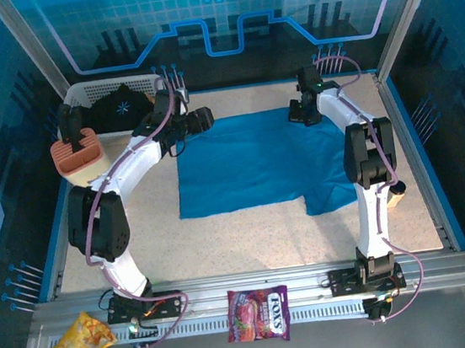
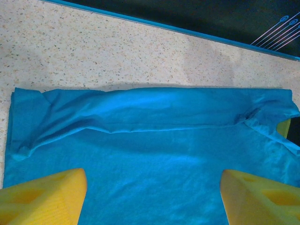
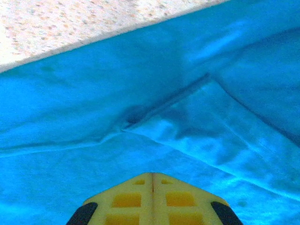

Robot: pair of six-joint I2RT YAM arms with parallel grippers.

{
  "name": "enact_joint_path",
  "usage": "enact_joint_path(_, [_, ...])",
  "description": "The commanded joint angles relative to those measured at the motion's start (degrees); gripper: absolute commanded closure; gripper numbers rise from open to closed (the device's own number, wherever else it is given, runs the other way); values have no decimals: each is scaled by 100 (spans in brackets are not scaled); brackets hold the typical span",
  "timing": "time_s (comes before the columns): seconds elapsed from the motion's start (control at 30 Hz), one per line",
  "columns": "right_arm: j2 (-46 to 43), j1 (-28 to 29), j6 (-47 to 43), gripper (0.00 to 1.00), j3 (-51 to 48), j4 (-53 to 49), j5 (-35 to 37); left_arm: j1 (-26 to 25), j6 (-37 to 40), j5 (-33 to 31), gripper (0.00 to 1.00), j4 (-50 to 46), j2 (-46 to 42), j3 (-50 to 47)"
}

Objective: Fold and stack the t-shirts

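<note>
On table, one teal t-shirt, one black t-shirt in basket, left pincer spread, right pincer closed

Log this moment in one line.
left tool: open, over teal shirt | right tool: shut, at shirt's far edge | black shirt: in basket

Teal t-shirt showing matt soft cloth, creasing just ahead of left gripper; its yellow fingers looking matt, smooth plastic. Table beyond cloth looking speckled, grainy, stone-like.
</note>
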Motion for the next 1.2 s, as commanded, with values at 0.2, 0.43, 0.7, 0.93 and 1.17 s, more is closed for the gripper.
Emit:
enact_joint_path(0.2, [674,-150,49,77,1042,-353,423,-14,84,190,23,97,-150,-69])
enact_joint_path(0.43, [1588,-293,-77,68,1987,-683,366,-19,119,199,23,31,-85,-26])
enact_joint_path(0.7, [1852,-379,-135,66,2428,-818,328,-19,135,208,23,31,-8,1])
enact_joint_path(0.93, [1959,-422,-97,67,2560,-871,224,-19,128,224,23,44,2,-25])
enact_joint_path(1.17, [2085,-459,-30,67,2742,-985,147,-19,139,218,24,45,-24,-52])
